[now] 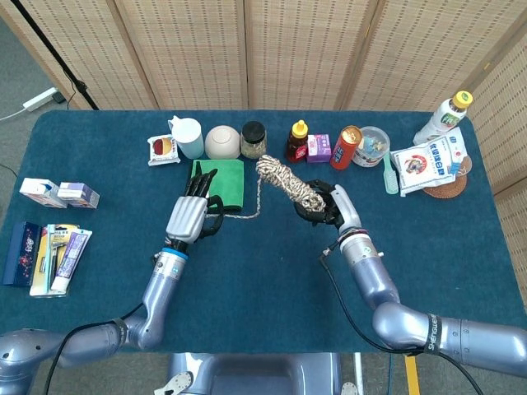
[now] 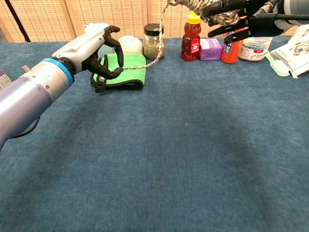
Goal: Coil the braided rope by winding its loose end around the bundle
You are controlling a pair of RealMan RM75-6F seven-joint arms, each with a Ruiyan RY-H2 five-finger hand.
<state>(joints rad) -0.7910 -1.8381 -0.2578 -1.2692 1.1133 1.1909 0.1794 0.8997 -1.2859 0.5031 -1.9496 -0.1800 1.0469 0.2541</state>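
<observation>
— Where's the rope bundle [image 1: 290, 184]?
— Centre of the head view, gripped by the right hand [image 1: 325, 207].
— And the left hand [image 1: 191, 216]?
— Left of centre, pinching the loose end [image 2: 145, 63] over the green cloth [image 1: 226, 181].

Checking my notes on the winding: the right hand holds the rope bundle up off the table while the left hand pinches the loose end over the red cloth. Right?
One detail is wrong: the cloth is green, not red, as the head view shows. The right hand does hold the rope bundle raised, and the left hand pinches the loose end.
</observation>
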